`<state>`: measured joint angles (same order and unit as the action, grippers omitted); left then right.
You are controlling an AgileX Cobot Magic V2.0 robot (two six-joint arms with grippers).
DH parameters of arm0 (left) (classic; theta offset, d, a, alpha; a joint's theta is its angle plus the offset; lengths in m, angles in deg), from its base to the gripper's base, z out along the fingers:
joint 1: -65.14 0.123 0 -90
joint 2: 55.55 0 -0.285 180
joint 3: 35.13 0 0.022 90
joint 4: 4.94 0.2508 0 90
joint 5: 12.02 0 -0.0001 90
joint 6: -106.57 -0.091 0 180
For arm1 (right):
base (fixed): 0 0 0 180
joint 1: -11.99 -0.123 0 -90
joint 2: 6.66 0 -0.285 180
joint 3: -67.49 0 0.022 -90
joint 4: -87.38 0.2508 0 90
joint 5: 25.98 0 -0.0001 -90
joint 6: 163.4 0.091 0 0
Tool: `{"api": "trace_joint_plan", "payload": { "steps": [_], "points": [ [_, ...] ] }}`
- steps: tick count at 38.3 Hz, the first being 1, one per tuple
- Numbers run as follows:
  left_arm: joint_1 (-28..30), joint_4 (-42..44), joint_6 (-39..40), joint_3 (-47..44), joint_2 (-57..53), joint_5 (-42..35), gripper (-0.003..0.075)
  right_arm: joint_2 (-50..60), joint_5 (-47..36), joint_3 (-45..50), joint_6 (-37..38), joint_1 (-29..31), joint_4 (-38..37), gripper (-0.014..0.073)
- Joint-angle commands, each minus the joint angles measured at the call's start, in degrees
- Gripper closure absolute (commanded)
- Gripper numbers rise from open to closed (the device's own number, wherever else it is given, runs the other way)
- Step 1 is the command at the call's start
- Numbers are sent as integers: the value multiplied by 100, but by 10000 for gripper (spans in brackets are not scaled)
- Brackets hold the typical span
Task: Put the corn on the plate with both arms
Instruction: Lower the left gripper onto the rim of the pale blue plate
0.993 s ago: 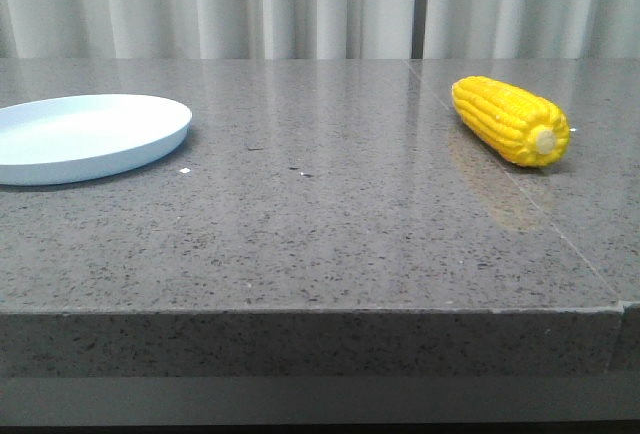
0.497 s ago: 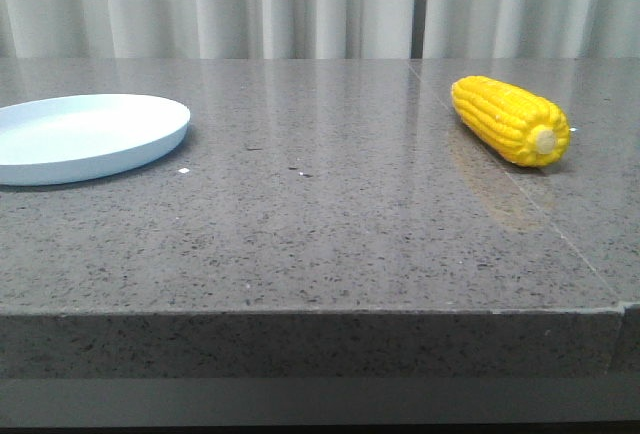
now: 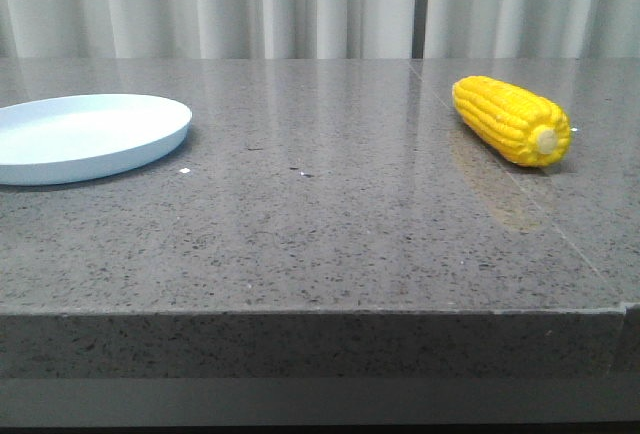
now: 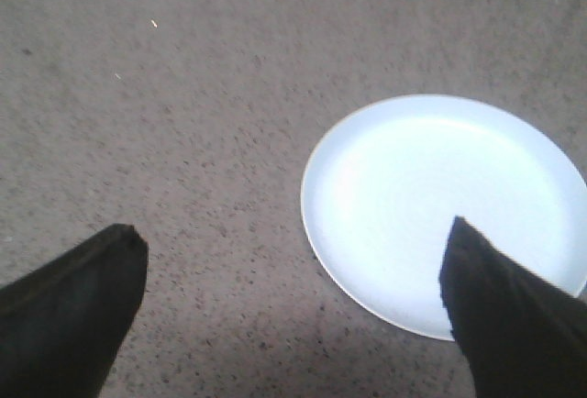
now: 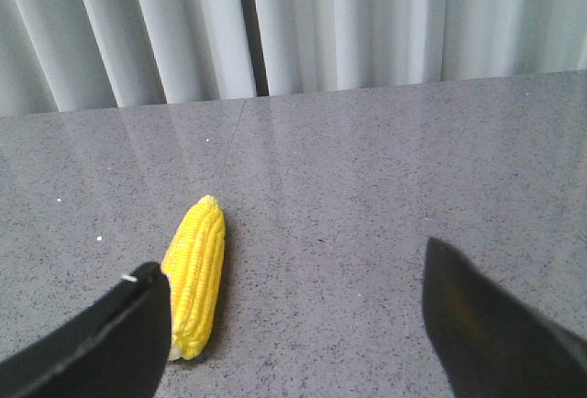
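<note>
The grey speckled table [image 3: 330, 204] carries everything. At its far left sits the pale plate [image 3: 85, 134], bare inside. Well apart, at the far right, the corn [image 3: 510, 119] lies on the table, its pale cut stem end facing near-right. The left end effector [image 4: 293, 311] hangs wide over the plate's edge; the right end effector [image 5: 298, 325] hangs wide, holding nothing, the corn beside one finger.

corn [image 3: 511, 120]: 1, on table [image 3: 330, 214], well right of plate | plate [image 3: 88, 137]: 1 (bare, nothing on it) | table: 1, grey speckled | grippers: 2, left gripper [image 4: 293, 311] above plate's edge, right gripper [image 5: 298, 329] near corn, well away from plate | curtain [image 3: 320, 4]: 1, behind table, beyond plate
</note>
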<state>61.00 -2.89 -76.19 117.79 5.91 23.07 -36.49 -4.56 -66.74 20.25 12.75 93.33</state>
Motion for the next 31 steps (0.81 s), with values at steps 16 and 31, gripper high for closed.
{"api": "trace_joint_plan", "payload": {
  "steps": [16, 31],
  "points": [
    [-271, -205, 180, 2909, 3678, 2377, 104, -74, -441, -199, -52, 41, 44, 1],
    [-261, -257, 180, 2945, 4319, 2429, 145, -74, -441, -199, -52, 41, 44, 1]
  ]
}}
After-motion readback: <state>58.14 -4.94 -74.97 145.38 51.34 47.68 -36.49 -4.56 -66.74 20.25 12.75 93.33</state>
